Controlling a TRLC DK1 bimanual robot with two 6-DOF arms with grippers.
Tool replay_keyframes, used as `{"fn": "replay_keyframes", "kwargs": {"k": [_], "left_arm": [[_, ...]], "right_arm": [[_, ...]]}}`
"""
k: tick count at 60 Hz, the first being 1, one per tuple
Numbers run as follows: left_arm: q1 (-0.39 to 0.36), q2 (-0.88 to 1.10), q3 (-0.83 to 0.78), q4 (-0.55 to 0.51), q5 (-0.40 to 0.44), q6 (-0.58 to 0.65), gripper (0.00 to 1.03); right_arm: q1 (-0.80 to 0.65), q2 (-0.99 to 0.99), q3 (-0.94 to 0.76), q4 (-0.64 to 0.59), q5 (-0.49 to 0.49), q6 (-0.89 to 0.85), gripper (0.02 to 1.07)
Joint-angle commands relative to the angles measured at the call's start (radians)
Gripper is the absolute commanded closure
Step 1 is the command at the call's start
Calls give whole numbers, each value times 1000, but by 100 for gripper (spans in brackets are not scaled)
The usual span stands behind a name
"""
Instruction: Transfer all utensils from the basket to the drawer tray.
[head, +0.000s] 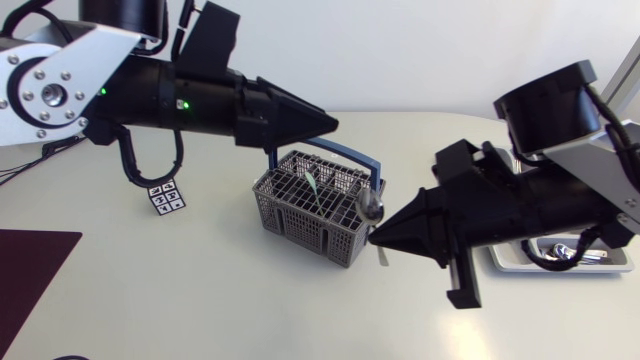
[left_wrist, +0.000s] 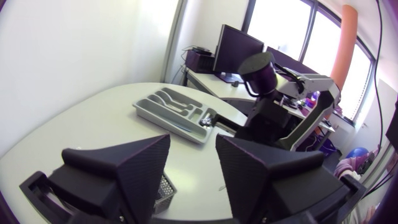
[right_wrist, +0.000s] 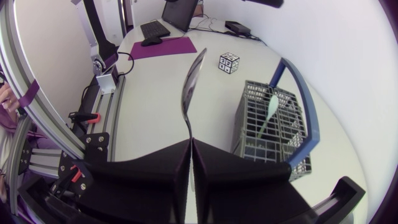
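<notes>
Right hand (head: 374, 234) is clamped on the spoon (head: 372, 209) just beside the basket (head: 300, 205), so I'd swing it clear of the blue handle (head: 372, 170), carry it to the drawer tray (head: 505, 262) partly under that arm and release low into a slot; left hand (head: 328, 124) hangs partly open above the basket.

1. The left arm (head: 200, 100) has a long matte black body that tapers to a point and carries two small green lights.
2. Behind it sits a flat silver-grey link. Its round hub is ringed with small screws.
3. A black cable (head: 128, 165) hangs in a loop under that body.
4. The left claw (left_wrist: 193, 149) has two broad matte black fingers, wedge-shaped with flat faces.
5. The right arm (head: 520, 215) is matte black as well, with a squat black cylindrical joint and a silver-grey link.
6. The right claw (right_wrist: 191, 146) has the same black wedge-shaped fingers.
</notes>
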Motion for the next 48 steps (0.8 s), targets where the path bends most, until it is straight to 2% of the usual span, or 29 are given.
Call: {"fn": "replay_keyframes", "kwargs": {"k": [1,8,12,16,20,37,48], "left_arm": [[47,-18,19,10,-14,-32,43],[96,13,-8,0,-89,-31,44],[92,24,-31,-4,-194,-15,47],[84,25,-56,-6,-232,-6,47],[66,33,-70,-7,-306,1,47],[29,125,-42,-64,-398,5,47],[13,159,-31,-81,-422,1,47]], "right_arm": [[-85,-49,-28,-53,-2,-78,102],[-258,-75,-35,-126,0,-210,102],[-374,-67,-46,-144,0,-299,102],[-502,-38,-54,-156,-5,-392,102],[-621,4,-48,-185,-19,-492,102],[-1072,280,21,-167,-14,-860,102],[-1194,408,61,-58,50,-975,101]]}}
